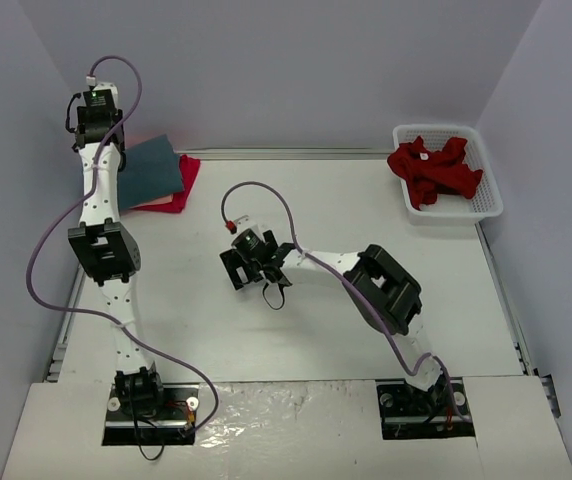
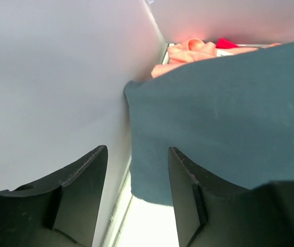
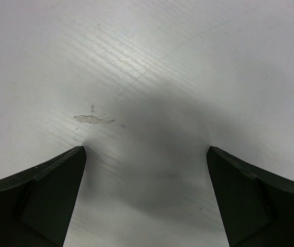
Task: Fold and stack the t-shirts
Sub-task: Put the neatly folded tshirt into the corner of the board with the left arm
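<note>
From above, the left arm (image 1: pixel 99 195) covers the blue shirt's (image 1: pixel 151 172) left edge. The crimson shirt (image 1: pixel 178 188) shows only as a strip under the blue one. In the left wrist view the pink shirt (image 2: pixel 188 51) is mostly behind the blue fold, which runs off the right edge. The left tool (image 2: pixel 138 152), hidden under its wrist from above, has its fingers (image 2: pixel 85 195) cut off at the bottom of its own view. The right tool (image 3: pixel 146 149) is cut off the same way. The dark red shirt (image 1: pixel 434 168) lies crumpled in the basket (image 1: pixel 488 200), so its outline cannot be told.

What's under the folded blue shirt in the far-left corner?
A crimson shirt sticks out from beneath the slate-blue shirt on its right; salmon-pink cloth shows past its far edge. The rest is covered.
</note>
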You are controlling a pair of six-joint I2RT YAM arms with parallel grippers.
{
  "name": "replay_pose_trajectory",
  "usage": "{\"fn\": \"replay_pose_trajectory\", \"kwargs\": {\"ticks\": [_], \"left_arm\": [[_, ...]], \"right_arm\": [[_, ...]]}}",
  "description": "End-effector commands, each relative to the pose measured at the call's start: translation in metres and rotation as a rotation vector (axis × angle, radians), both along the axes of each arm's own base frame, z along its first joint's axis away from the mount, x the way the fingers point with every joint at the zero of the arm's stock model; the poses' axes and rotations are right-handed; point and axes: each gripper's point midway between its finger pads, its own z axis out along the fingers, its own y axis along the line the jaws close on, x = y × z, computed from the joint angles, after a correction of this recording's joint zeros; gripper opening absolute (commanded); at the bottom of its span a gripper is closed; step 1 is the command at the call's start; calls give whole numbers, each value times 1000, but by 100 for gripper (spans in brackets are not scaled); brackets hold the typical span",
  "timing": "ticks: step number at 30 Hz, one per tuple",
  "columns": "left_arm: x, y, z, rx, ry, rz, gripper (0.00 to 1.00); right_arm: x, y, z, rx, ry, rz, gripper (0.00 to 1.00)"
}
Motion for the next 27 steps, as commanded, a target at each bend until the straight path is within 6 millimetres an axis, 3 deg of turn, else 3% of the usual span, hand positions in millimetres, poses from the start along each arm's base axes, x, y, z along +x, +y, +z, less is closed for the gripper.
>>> {"fn": "replay_pose_trajectory", "kwargs": {"ticks": [1,2,5,6,8,9,10,11,12,13,14,15,16,18,22,24,25,27], "left_arm": [[-23,-34,104,-22,-214,-18,49],[-31,-43,118,-53,-241,-32,49],[-45,-76,129,-178,-260,-70,49],[-57,-87,144,-194,-277,-89,49],[-70,-106,144,-216,-259,-102,49],[-86,-124,172,-215,-320,-132,49],[-88,-143,151,-224,-265,-163,50],[-97,-153,152,-242,-273,-170,50],[-113,-168,176,-260,-339,-206,50],[-117,-180,145,-309,-279,-222,50],[-135,-186,159,-335,-320,-243,50],[-140,-192,159,-359,-339,-261,50],[-147,-196,129,-389,-280,-252,50],[-171,-207,139,-418,-329,-298,50],[-206,-220,117,-436,-324,-333,51],[-223,-220,104,-448,-323,-326,52],[-228,-224,98,-458,-320,-329,52],[-237,-227,79,-460,-304,-340,59]], "right_arm": [[-129,-76,-103,-323,463,50,100],[-130,-72,-100,-316,454,55,100],[-125,-61,-83,-287,409,59,100],[-125,-57,-78,-278,398,65,100],[-118,-56,-65,-272,344,53,100],[-116,-56,-62,-273,334,51,100],[-112,-57,-58,-275,314,47,100],[-109,-55,-50,-265,293,45,100],[-105,-53,-45,-261,274,46,100],[-97,-54,-33,-262,233,41,100],[-90,-53,-24,-257,201,35,100],[-84,-56,-16,-259,176,22,100],[-72,-60,0,-266,125,3,100],[-56,-67,23,-264,64,-42,100],[-19,-98,91,-192,-73,-174,100],[-8,-119,108,-190,-126,-250,100],[0,-133,127,-171,-169,-303,100],[7,-159,138,-201,-230,-388,100]]}}
